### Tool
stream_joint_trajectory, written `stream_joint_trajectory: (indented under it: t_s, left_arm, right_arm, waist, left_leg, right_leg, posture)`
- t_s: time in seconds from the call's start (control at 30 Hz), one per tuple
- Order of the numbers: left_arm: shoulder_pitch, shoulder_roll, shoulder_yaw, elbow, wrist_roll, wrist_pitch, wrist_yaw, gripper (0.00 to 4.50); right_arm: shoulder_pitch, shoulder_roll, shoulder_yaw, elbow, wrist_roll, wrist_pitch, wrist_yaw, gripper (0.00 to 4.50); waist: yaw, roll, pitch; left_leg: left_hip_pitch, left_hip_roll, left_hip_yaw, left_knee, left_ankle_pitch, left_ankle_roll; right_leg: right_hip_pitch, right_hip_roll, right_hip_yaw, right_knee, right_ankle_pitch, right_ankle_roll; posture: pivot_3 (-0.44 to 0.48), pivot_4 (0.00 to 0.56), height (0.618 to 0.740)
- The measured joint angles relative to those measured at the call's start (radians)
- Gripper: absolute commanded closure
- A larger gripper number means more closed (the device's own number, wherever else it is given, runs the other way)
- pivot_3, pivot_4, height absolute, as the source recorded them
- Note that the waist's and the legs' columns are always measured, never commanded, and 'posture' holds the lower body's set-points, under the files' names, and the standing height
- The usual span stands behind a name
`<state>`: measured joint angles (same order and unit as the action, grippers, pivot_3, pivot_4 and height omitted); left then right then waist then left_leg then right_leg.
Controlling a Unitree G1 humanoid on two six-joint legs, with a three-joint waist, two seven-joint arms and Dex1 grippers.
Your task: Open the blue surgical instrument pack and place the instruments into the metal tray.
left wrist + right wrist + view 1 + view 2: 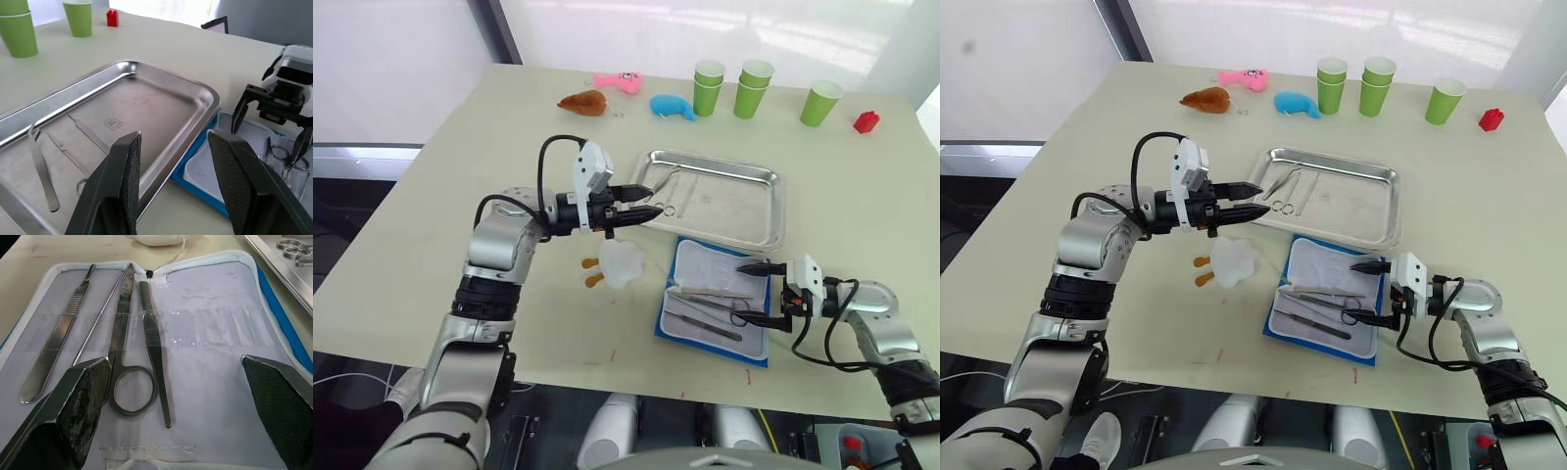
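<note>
pack (714,303): blue edge, pale grey-white lining
instruments (122,333): silver
tray (764,210): shiny steel
cups (749,88): 3 stacks, green with white rims
block (867,121): red
toys: 1 pink (619,82), 1 blue (672,107), 1 brown (583,102)
table (460,225): pale cream
gripper fingers (124,181): black

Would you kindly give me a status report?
Left gripper open at metal tray edge. Right gripper open over opened blue pack. Instruments remain inside. Nothing blocking.
</note>
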<state>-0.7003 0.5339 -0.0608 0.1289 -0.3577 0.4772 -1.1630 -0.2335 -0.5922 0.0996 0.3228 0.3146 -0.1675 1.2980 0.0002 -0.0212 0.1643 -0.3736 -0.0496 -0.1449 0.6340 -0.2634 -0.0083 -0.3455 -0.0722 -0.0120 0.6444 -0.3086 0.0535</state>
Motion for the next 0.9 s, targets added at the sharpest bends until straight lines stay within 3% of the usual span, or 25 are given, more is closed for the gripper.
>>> stream_joint_trajectory:
  t_s: [0.6,0.7,0.77,0.8,0.9]
  left_arm:
    - [0.037,0.161,-0.001,-0.042,-0.074,-0.056,-0.305,2.24]
    - [0.037,0.2,-0.001,-0.057,-0.079,-0.066,-0.359,0.73]
    - [0.048,0.243,-0.022,-0.079,-0.109,-0.091,-0.384,0.39]
    - [0.058,0.329,-0.046,-0.09,-0.167,-0.119,-0.393,0.17]
    - [0.058,0.44,-0.082,-0.099,-0.257,-0.168,-0.395,0.17]
  right_arm:
    - [0.034,0.0,-0.013,-0.026,0.005,0.002,-0.028,0.0]
    - [0.044,0.0,-0.02,-0.031,0.006,0.002,-0.031,0.0]
    - [0.048,0.0,-0.021,-0.034,0.006,0.002,-0.033,0.0]
    - [0.054,0.0,-0.022,-0.039,0.007,0.001,-0.035,0.0]
    - [0.057,0.0,-0.025,-0.039,0.007,0.001,-0.037,0.0]
  waist:
    - [-0.003,0.0,0.0]
    - [-0.004,0.0,0.0]
    - [-0.006,0.0,0.0]
    - [-0.013,0.001,0.0]
    - [-0.013,0.001,0.0]
  left_leg:
    - [0.0,0.0,-0.001,0.001,0.0,0.0]
    - [0.0,0.0,-0.001,0.001,0.0,0.0]
    - [0.0,0.0,-0.001,0.001,0.0,0.0]
    - [0.0,0.001,-0.001,0.001,0.0,0.0]
    - [0.0,0.001,-0.001,0.001,0.0,0.001]
  right_leg:
    - [0.0,0.001,-0.001,0.001,0.0,0.0]
    - [0.0,0.001,-0.001,0.001,0.0,0.0]
    - [0.0,0.001,-0.001,0.001,0.0,0.0]
    - [0.0,0.001,0.0,0.001,0.0,0.0]
    - [0.0,0.0,0.0,0.002,0.0,-0.001]
  posture:
    - [0.0,0.15,0.74]
    - [0.0,0.15,0.74]
    - [0.0,0.15,0.74]
    - [0.0,0.15,0.74]
    - [0.0,0.15,0.74]
